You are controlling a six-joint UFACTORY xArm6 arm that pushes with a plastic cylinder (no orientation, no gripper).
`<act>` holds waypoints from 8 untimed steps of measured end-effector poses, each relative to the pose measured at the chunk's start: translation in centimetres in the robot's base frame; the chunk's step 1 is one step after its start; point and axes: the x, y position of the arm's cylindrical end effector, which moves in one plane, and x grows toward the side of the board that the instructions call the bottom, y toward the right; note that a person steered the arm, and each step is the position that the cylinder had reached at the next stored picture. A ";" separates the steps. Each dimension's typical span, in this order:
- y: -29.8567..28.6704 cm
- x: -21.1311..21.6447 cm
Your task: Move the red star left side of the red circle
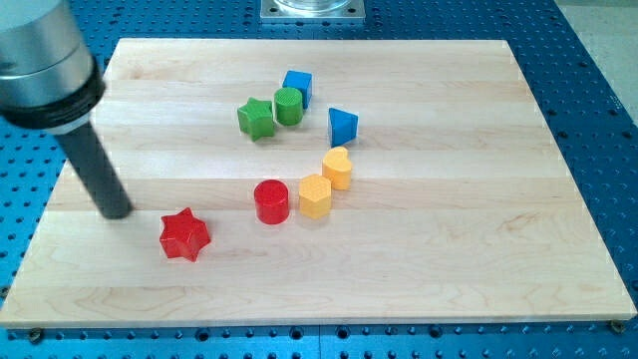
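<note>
The red star [184,235] lies near the view's bottom left of the wooden board [449,249]. The red circle [271,201] stands to its right and a little higher, apart from it. My tip [117,211] is at the end of the dark rod, just left of and slightly above the red star, with a small gap between them.
A yellow hexagon [315,195] sits just to the red circle's right, with a yellow heart [338,168] above it. A blue triangle [343,126], green star [256,118], green circle [288,105] and blue cube [297,86] sit higher up. The board's left edge is close to my tip.
</note>
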 end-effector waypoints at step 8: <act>4.9 3.5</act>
